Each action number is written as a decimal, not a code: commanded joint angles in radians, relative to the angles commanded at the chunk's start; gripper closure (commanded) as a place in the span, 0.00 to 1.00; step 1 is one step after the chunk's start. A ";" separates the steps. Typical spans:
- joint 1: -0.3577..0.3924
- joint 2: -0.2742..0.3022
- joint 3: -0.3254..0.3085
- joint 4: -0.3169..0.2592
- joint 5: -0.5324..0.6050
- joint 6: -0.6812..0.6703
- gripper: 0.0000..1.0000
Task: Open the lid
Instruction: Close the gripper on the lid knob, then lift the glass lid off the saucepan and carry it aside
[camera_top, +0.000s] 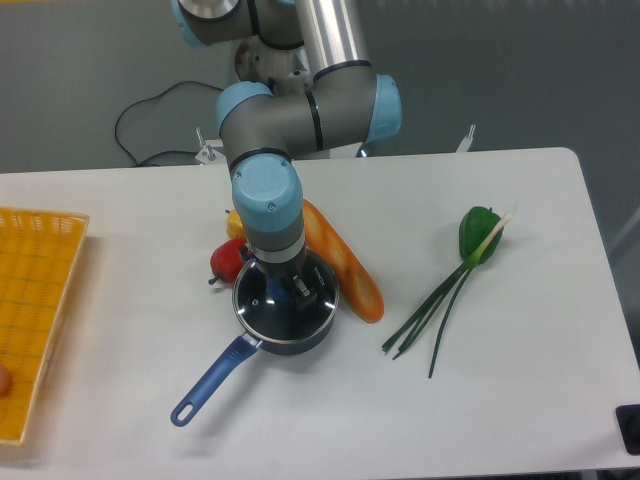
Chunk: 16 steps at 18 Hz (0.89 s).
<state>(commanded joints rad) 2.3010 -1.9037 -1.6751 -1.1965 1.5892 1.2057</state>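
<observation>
White table (520, 400) gives the saucepan (285, 315) little grip, so your gripper (292, 292), jaws unreadable over the lid (262, 296), could drag it into the bread (342, 262) beside it.

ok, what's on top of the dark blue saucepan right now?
The round clear glass lid sits on the dark blue long-handled saucepan, with the end effector down over its centre. The arm covers the knob, so the grip cannot be seen.
</observation>
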 joint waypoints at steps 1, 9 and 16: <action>0.000 0.000 0.005 -0.006 0.000 0.000 0.32; 0.032 0.009 0.100 -0.124 -0.002 0.011 0.33; 0.064 0.006 0.126 -0.124 0.003 0.063 0.33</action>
<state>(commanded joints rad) 2.3653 -1.8975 -1.5494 -1.3208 1.5923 1.2685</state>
